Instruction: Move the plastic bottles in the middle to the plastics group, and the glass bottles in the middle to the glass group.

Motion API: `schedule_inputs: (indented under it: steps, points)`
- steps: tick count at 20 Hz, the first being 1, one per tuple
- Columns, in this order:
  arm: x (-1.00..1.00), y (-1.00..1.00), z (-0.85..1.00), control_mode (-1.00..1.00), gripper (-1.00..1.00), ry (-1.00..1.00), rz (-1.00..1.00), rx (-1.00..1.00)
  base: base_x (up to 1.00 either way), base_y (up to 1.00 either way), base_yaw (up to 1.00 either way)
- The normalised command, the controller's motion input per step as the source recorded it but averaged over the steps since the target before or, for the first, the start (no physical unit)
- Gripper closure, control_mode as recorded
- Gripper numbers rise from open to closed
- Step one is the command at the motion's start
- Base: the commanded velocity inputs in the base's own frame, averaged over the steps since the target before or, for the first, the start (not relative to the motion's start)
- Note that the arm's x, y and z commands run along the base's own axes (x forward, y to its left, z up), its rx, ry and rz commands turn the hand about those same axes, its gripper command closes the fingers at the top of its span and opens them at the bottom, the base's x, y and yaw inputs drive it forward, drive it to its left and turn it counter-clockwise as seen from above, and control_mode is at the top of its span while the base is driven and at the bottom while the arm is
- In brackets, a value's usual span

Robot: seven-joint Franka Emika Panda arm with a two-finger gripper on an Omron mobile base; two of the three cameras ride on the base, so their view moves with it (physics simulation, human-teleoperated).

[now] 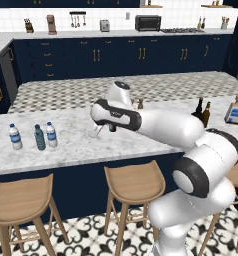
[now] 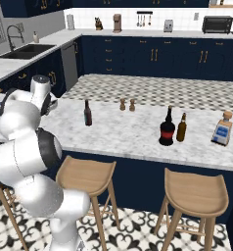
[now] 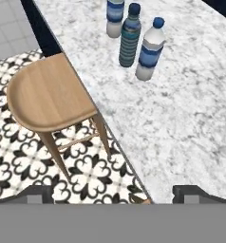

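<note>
The end effector (image 3: 113, 192) hung wide and empty over the counter (image 3: 181, 123); at its twelve o'clock three plastic bottles (image 3: 129, 42) stood grouped, while a slim brown bottle (image 2: 87, 113) waited mid-counter.

Grey-veined white marble counter (image 1: 81, 142), navy cabinets (image 1: 141, 55), teal bottle (image 3: 129, 37), black-and-white patterned floor (image 3: 86, 171).

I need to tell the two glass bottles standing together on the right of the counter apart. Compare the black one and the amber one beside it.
The black bottle has a fat round belly; the amber-brown bottle is slim and straight-sided. The black bottle carries a red label; the amber-brown bottle is too small here to tell if it has one. The black bottle's top reaches higher than the amber-brown bottle's. Both stand upright, side by side, on the marble counter, and both have narrow necks.
</note>
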Motion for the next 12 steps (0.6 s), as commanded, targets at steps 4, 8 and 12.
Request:
schedule_inputs:
  steps: [4,8,12]
  points:
    - [-0.33,-0.60,0.22,-1.00,-1.00,0.00,-0.16,0.00,0.00,0.00,0.00]
    - [-0.26,-0.53,0.33,-1.00,-1.00,0.00,-0.16,0.00,0.00,0.00,0.00]
    - [0.04,-0.46,0.45,-1.00,-1.00,0.07,-0.19,0.00,0.00,0.00,0.00]
